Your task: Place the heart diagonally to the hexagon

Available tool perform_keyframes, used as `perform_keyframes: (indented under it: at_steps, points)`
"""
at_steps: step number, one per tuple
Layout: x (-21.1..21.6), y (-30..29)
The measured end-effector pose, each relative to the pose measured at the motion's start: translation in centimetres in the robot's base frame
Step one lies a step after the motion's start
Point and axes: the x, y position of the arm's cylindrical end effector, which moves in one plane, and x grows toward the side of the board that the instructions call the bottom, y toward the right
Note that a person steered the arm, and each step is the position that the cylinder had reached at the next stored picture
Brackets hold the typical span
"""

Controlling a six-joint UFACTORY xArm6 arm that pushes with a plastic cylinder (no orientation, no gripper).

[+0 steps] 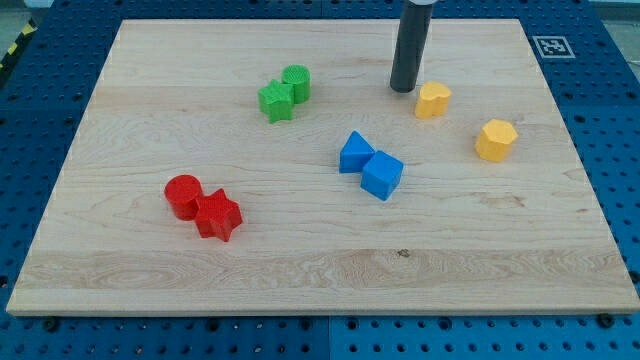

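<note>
A red cylinder (183,195) and red star (219,215) sit left on the wooden board (120,280); right of centre my tip (402,88), bare rod with nothing to clamp, rests just beside the yellow heart (432,100). The yellow hexagon (495,139) lies near, already roughly diagonal; open wood surrounds both.

rod (414,45) cut off by the view's top edge, board's (300,270) lower corners just inside the view's sides
</note>
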Motion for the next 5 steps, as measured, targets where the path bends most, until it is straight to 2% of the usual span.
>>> perform_keyframes:
  at_steps: [1,5]
  points:
    - [3.9,-1.9]
    - [5.0,0.4]
